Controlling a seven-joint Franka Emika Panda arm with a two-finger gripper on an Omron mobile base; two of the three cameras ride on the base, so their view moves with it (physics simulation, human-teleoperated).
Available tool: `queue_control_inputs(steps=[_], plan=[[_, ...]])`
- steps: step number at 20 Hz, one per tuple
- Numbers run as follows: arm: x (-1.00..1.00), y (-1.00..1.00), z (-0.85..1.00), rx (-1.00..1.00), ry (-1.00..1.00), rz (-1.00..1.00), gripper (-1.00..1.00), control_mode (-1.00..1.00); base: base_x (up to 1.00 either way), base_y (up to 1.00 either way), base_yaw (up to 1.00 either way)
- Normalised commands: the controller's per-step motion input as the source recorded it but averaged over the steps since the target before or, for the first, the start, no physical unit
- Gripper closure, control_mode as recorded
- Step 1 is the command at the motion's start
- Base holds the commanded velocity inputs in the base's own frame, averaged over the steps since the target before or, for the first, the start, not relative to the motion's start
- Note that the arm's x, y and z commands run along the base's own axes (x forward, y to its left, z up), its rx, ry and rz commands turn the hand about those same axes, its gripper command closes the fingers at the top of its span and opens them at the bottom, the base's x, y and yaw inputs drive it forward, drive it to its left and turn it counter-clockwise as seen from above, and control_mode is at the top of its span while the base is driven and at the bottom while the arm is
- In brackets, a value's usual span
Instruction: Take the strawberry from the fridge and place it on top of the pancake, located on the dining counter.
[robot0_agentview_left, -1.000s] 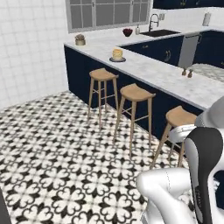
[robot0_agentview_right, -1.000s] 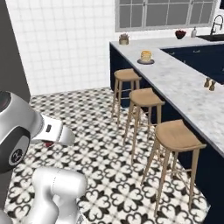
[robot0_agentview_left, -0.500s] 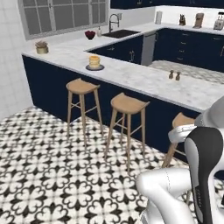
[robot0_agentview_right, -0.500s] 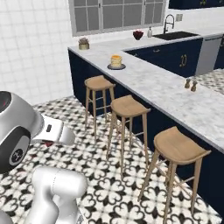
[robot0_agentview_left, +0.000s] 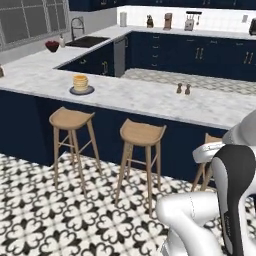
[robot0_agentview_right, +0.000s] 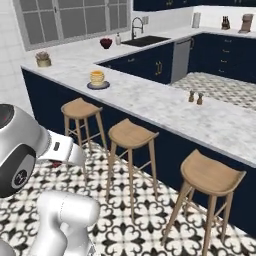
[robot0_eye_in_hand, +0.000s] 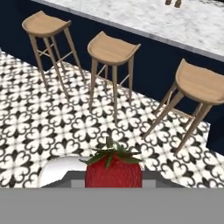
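The strawberry (robot0_eye_in_hand: 113, 171), red with green leaves, sits at the bottom of the hand view, and my gripper (robot0_eye_in_hand: 113, 177) is shut on it, low over the patterned floor. The pancake (robot0_agentview_left: 80, 81) (robot0_agentview_right: 97, 76) is a tan stack on a dark blue plate (robot0_agentview_left: 81, 91) (robot0_agentview_right: 98, 85). It stands on the white marble dining counter (robot0_agentview_left: 150, 97) (robot0_agentview_right: 165, 105), well ahead of me and to the left. The fridge is out of view.
Three wooden stools (robot0_agentview_left: 70, 118) (robot0_agentview_left: 142, 132) (robot0_agentview_right: 212, 172) line the counter's navy front, between me and the counter. Two small shakers (robot0_agentview_left: 183, 89) (robot0_agentview_right: 195, 97) stand on the counter right of the plate. A dark bowl of red fruit (robot0_agentview_left: 52, 46) (robot0_agentview_right: 105, 43) sits near the sink.
The whole picture has shifted, so the base has moved: counter, stools and pancake slide left and come closer in both base views. The strawberry stays in the shut gripper.
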Motion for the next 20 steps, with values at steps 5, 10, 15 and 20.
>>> queue_control_inputs(steps=[5, 10, 15, 20], plan=[[0.00, 0.00, 0.00, 0.00, 0.00, 0.00, 1.00, 1.00, 0.79, 1.00, -0.45], [0.00, 0.00, 0.00, 0.00, 0.00, 0.00, 1.00, 1.00, 0.62, 1.00, -0.43], [0.00, 0.00, 0.00, 0.00, 0.00, 0.00, 1.00, 1.00, 0.56, 1.00, -0.42], [0.00, 0.00, 0.00, 0.00, 0.00, 0.00, 1.00, 1.00, 0.59, 1.00, -0.39]])
